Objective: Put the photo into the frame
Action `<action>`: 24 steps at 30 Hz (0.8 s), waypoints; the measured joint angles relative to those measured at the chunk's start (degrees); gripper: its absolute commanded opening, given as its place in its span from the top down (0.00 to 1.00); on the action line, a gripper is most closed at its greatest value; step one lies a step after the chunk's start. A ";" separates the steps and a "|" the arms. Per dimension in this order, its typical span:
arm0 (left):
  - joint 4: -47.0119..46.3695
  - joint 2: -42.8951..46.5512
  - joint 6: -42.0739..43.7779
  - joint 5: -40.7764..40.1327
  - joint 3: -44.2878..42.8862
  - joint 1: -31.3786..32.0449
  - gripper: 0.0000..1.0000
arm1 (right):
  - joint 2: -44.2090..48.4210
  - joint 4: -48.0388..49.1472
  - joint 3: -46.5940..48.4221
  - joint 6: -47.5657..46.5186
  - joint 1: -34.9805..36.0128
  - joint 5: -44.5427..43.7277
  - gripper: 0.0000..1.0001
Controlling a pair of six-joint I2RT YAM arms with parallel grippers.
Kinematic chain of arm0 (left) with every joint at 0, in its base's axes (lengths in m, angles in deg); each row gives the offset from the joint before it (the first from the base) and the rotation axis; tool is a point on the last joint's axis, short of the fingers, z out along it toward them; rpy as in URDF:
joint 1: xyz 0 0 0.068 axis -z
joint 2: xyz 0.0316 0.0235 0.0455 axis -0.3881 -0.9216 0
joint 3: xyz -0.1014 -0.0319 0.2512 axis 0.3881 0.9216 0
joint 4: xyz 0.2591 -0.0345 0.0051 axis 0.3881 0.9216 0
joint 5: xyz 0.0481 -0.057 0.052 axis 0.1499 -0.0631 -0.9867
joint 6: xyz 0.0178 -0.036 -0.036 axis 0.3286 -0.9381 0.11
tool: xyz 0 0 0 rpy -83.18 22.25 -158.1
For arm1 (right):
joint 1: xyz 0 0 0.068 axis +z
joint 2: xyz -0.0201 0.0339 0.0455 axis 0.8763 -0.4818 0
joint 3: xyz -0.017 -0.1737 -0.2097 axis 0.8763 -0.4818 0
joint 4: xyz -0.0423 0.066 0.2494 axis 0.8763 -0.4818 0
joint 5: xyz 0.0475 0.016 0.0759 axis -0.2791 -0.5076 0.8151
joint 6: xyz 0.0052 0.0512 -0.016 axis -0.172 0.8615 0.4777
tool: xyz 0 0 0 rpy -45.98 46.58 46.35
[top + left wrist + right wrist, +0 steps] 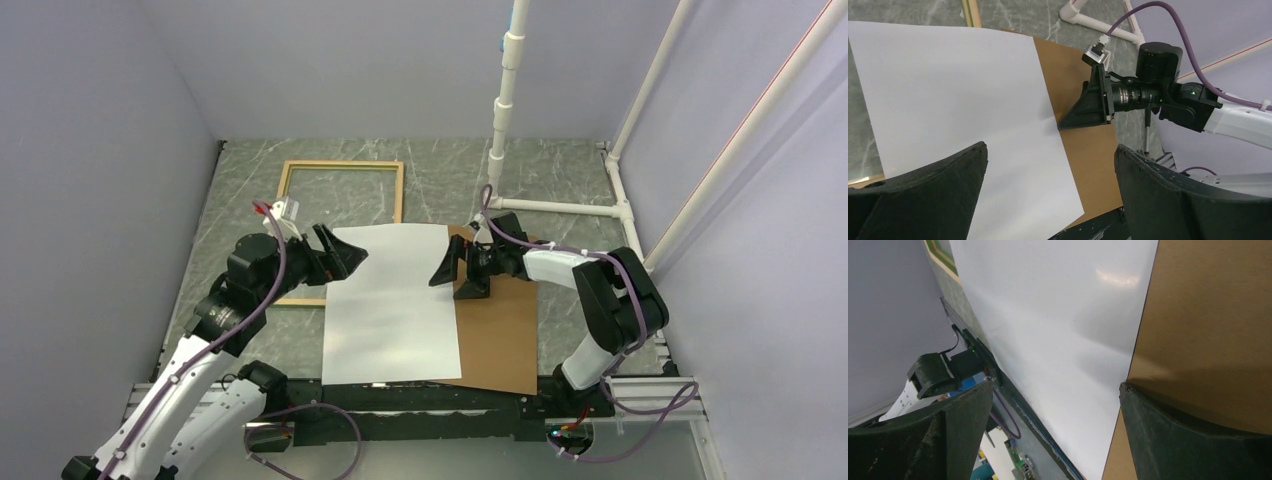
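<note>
While the top view has the photo [390, 305] lying white side up by the table's [560, 180] near edge, its right side overlapping a brown board [500, 330], the frame [345, 164] sits wood-side up toward the far-left corner. Left tool [345, 255] and right tool [455, 275] both gape wide, holding nothing. Left wrist: fingers spread above the sheet. Right wrist: same deal, fingers apart over photo and board.
</note>
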 measured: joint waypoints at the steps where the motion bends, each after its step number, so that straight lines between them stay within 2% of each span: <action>1: 0.04 -0.46 0.07 0.04 0.00 0.00 0.01 | -0.33 0.92 -0.07 0.74 0.59 0.31 0.01; 16: 2.12 -6.84 0.02 -1.09 0.17 0.00 0.01 | -1.22 13.29 -1.55 10.49 3.17 5.14 0.02; 19: 2.45 -6.95 0.04 -1.57 0.17 0.00 0.01 | -1.03 11.91 -1.57 9.60 3.28 3.96 0.01; 24: 5.31 -8.04 -0.04 -4.04 0.17 0.00 0.01 | 1.20 3.30 -0.76 4.68 3.26 -1.86 0.00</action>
